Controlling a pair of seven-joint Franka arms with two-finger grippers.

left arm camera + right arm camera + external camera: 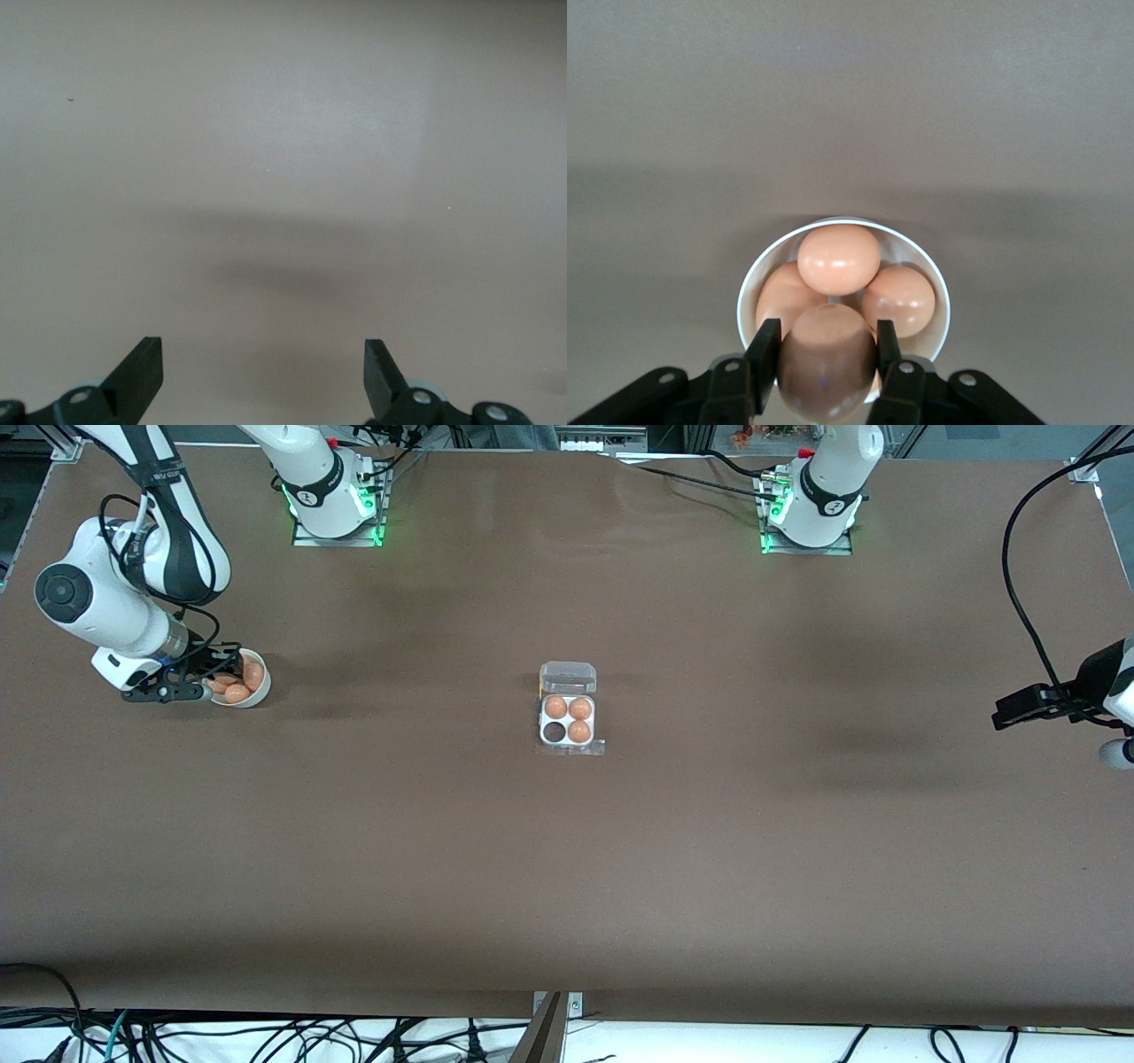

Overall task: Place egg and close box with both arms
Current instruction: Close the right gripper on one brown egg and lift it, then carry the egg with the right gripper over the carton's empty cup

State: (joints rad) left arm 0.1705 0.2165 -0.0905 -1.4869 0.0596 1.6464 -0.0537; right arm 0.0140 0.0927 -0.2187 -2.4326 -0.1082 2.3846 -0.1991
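Pick-up step: right gripper (827, 363) is clamped on the egg (826, 359) over the bowl (258, 691), well apart from the box (568, 720). Box lid open, one cell empty. Left gripper (264, 367) waits, fingers apart. Next: carry the egg to the empty cell.

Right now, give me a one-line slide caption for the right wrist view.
Right gripper shut on an egg over the white bowl holding more eggs.
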